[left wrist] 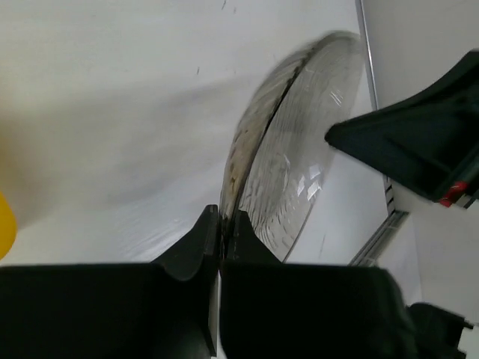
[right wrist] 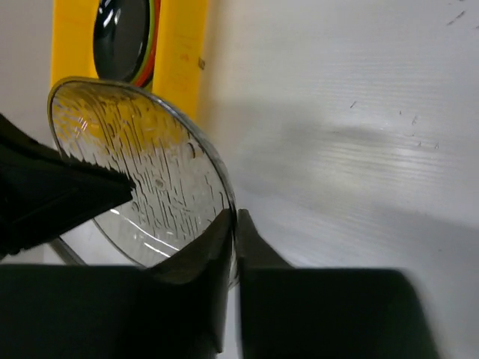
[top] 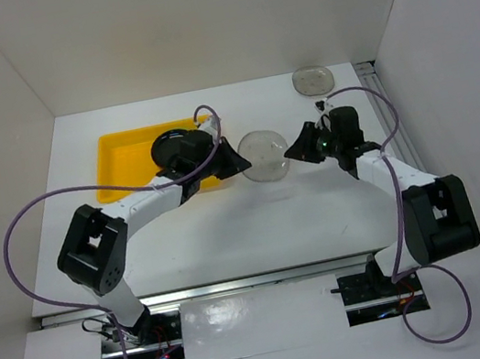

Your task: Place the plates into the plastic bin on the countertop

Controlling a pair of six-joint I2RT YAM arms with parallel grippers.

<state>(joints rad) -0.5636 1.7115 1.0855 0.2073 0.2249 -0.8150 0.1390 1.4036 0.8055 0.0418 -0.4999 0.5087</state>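
Note:
A grey see-through plate [top: 264,155] hangs above the white countertop [top: 257,223], just right of the yellow bin [top: 125,158]. My left gripper [top: 243,157] is shut on its left rim and my right gripper [top: 293,150] is opening at its right rim. In the left wrist view the jaws [left wrist: 222,221] pinch the plate's edge [left wrist: 299,172]. In the right wrist view the plate's rim [right wrist: 142,179] sits between the opening jaws. A black plate [top: 171,145] lies in the bin on green and orange ones [right wrist: 152,37], partly hidden by my left arm. A second grey plate [top: 313,79] lies at the back right.
White walls close in the countertop on the left, back and right. A metal rail [top: 392,115] runs along the right wall. Purple cables loop off both arms. The bin's left part [top: 119,150] holds nothing.

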